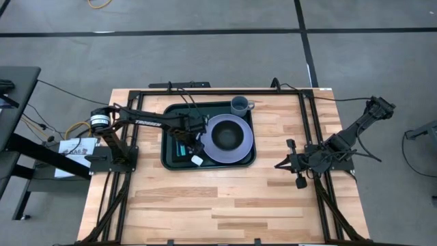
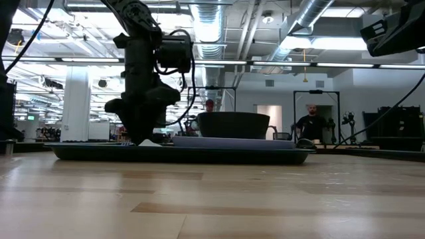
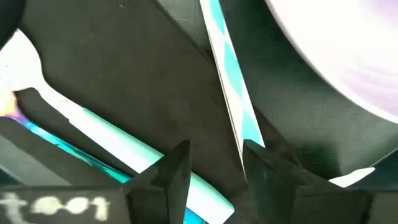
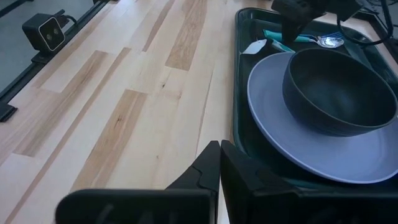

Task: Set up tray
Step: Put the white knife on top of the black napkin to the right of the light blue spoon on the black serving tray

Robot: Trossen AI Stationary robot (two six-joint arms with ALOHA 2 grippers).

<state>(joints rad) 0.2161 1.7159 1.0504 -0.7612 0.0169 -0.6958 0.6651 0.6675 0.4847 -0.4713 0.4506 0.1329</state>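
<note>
Currently the tray (image 1: 172, 158) lies on the wooden table (image 1: 205, 205) toward its far edge, roughly midway between the left and right sides. On it rests a lavender plate (image 1: 240, 150), filling the tray's right half, with a dark bowl (image 1: 227, 137) sitting in the plate's middle. A grey-blue mug (image 1: 240, 105) stands at the tray's far right corner, handle pointing toward the table's right edge.

The left gripper (image 1: 196, 139) is down over the tray's left half, just beside the plate's rim. From the left wrist view, its two dark fingers (image 3: 169, 175) are parted with a gap between them and nothing clamped; they sit low over a black napkin (image 3: 130, 81). On that napkin lie a teal-handled spoon (image 3: 93, 124) and a teal-handled knife (image 3: 231, 93), the knife nearest the plate. A small white tag (image 1: 196, 160) shows at the near side of the tray, by the plate's edge. In the low view the gripper reaches right down to the tray's surface.

The right gripper (image 1: 282, 164) waits over the table near the right edge, well apart from the tray, its fingers (image 4: 211, 168) pressed together and empty.
</note>
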